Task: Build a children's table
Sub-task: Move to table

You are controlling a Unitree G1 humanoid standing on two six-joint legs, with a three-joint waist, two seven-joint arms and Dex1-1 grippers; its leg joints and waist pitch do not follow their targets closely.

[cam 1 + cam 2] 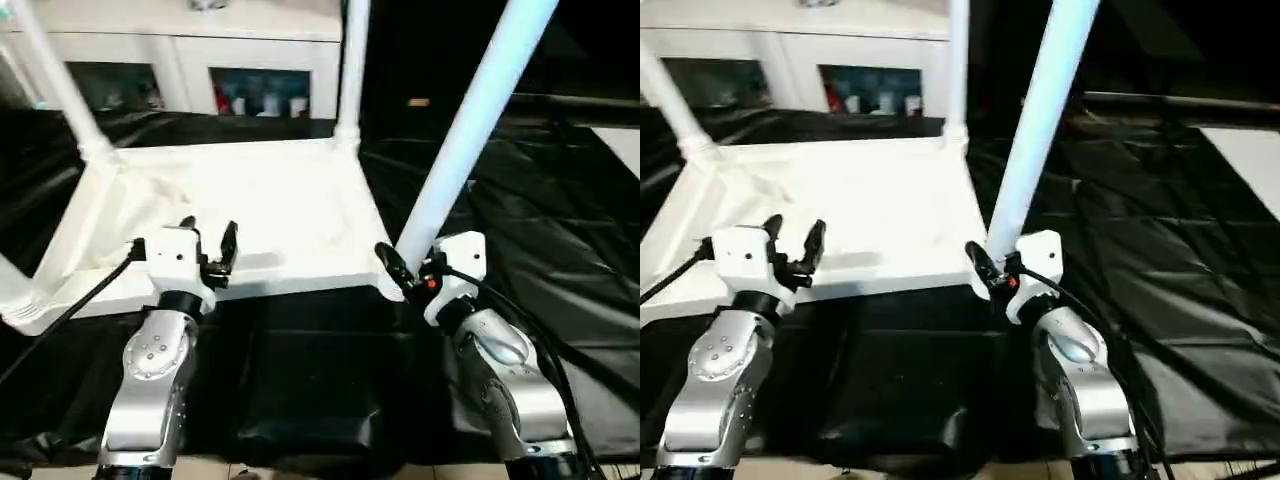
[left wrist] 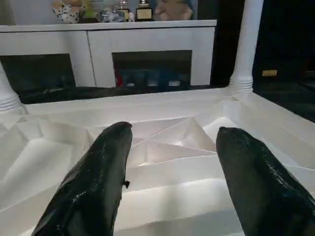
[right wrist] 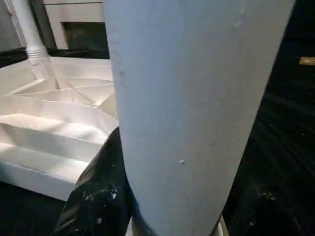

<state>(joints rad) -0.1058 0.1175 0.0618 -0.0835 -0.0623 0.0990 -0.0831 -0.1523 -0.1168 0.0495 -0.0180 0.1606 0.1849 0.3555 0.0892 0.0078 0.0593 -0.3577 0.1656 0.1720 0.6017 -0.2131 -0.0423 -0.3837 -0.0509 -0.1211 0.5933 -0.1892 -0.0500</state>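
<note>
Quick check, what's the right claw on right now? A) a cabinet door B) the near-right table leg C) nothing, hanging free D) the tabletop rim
B: the right claw is closed around the base of the near-right leg, at the corner of the upside-down tabletop; the leg sits between its fingers in the right wrist view.

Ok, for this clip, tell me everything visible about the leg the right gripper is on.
The leg is a long, round, white, plastic-looking pole that tapers slightly. It leans a little and rises past the picture's top. Its base stands at the upside-down tabletop's near right corner. The right gripper closes around it near that base; one black finger presses its side. Whether it is fully seated in the corner cannot be told.
</note>
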